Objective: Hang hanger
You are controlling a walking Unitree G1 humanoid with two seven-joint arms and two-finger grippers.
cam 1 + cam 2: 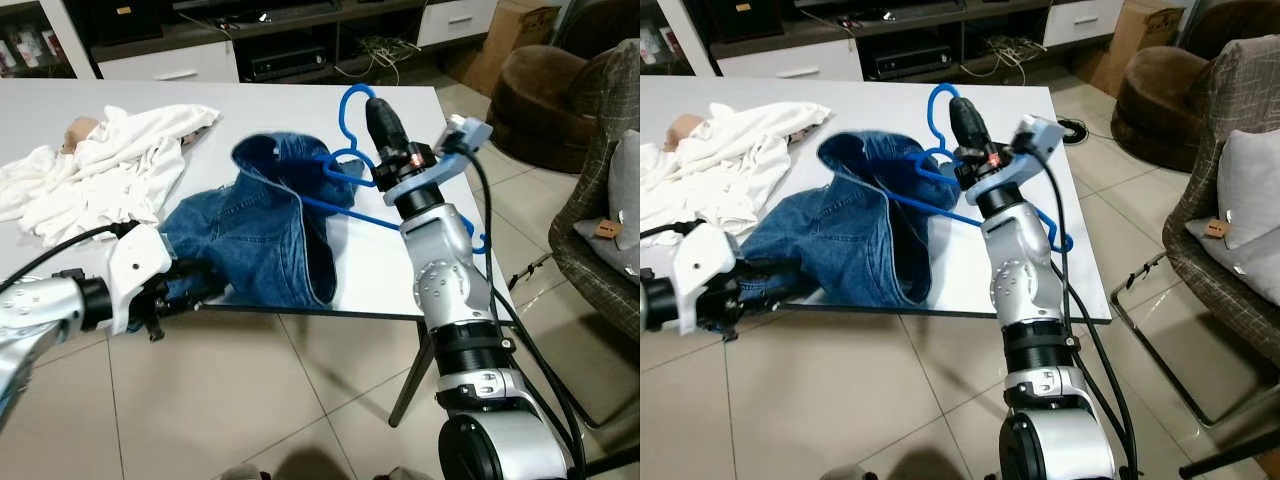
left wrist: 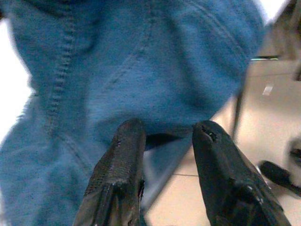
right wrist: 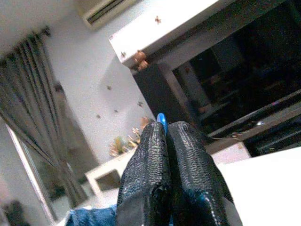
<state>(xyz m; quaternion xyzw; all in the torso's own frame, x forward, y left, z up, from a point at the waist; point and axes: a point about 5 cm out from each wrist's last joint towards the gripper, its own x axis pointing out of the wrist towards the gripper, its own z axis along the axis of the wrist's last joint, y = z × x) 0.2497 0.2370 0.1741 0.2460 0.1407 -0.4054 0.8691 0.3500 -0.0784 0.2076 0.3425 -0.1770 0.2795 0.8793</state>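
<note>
Hanger work sits on a white table (image 1: 400, 270), where blue jeans (image 1: 255, 235) lie crumpled near the front edge, beside a heap of white cloth (image 1: 95, 170). The blue hanger (image 1: 350, 105) is raised above the jeans, one arm reaching down into the denim. The right gripper (image 1: 378, 112) pinches the hanger's hook between closed fingers. The left gripper (image 2: 162, 136) is at the denim's edge, fingers parted, clasping nothing.

White table (image 1: 400, 270) bearing jeans (image 1: 255, 235), white cloth (image 1: 100, 165)
</note>
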